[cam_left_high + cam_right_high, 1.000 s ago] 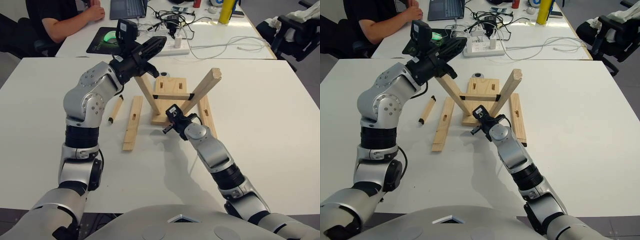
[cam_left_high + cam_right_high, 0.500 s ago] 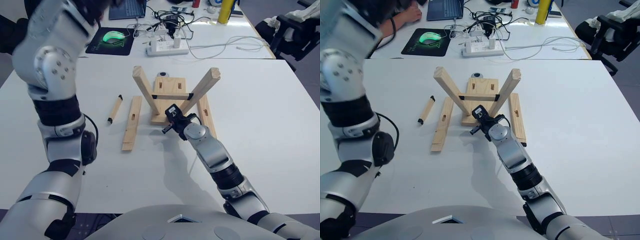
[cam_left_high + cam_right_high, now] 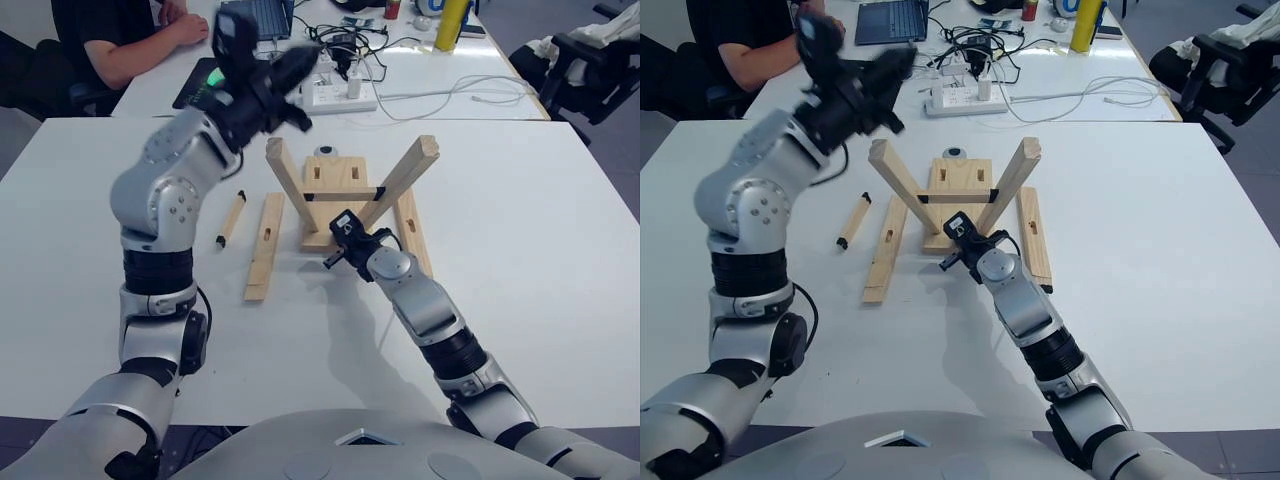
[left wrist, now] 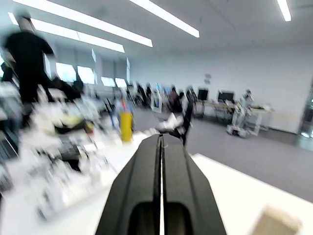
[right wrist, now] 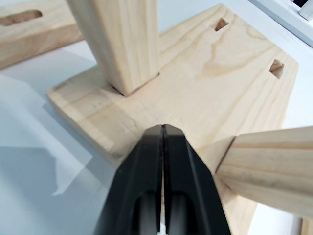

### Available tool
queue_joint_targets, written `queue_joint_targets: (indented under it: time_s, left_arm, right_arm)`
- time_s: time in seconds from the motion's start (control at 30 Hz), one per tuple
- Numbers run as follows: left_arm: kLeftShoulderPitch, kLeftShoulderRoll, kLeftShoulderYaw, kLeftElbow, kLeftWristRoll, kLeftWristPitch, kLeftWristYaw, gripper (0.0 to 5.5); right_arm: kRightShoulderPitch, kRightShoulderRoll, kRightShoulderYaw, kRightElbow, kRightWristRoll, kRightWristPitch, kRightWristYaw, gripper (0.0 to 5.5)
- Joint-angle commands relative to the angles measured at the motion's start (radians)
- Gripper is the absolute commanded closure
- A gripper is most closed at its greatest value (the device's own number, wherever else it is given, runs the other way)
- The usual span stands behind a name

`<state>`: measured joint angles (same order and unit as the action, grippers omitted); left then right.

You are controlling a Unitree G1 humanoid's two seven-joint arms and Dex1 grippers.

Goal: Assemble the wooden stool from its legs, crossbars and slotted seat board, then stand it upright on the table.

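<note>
We are bringing the left gripper [image 3: 295, 75] back down from its high swing. It is now hovering at 11 o'clock of the board [image 3: 340, 172], fingers pressed together, empty. The right gripper [image 3: 335, 256], also clenched on nothing, is still resting at the board's 6 o'clock edge, mid-table [image 3: 530, 250]. Two slanted legs [image 3: 291, 185] are standing in the board, bridged by a crossbar [image 3: 345, 193], so we are judging it half built. Everything is looking like pale, grainy, square-cut pine. A slotted piece [image 3: 265, 245] is lying at 9 o'clock, beside a square-cut crossbar [image 3: 231, 218].
</note>
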<state>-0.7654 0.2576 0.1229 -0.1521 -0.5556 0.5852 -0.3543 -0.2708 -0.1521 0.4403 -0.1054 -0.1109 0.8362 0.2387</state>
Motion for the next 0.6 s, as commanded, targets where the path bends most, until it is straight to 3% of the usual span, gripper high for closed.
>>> queue_joint_targets:
  time_s: [0.03,0.23,0.43,0.6]
  left_arm:
    - [0.029,0.043,0.077,-0.062,0.048,-0.060,0.063,5.48]
    - [0.272,0.093,0.110,-0.227,0.053,-0.004,0.088,5.48]
    - [0.507,0.061,0.137,-0.434,0.064,0.043,0.194,5.48]
    - [0.707,0.034,0.111,-0.516,0.174,0.050,0.299,5.48]
  right_arm:
    - [0.068,0.002,-0.005,0.078,0.010,-0.039,0.009,5.50]
    - [0.151,-0.072,-0.071,-0.152,0.024,-0.328,0.038,5.50]
    - [0.222,-0.099,-0.217,-0.579,0.102,-0.338,0.057,5.50]
    - [0.472,-0.211,-0.255,-0.656,0.122,-0.341,0.120,5.50]
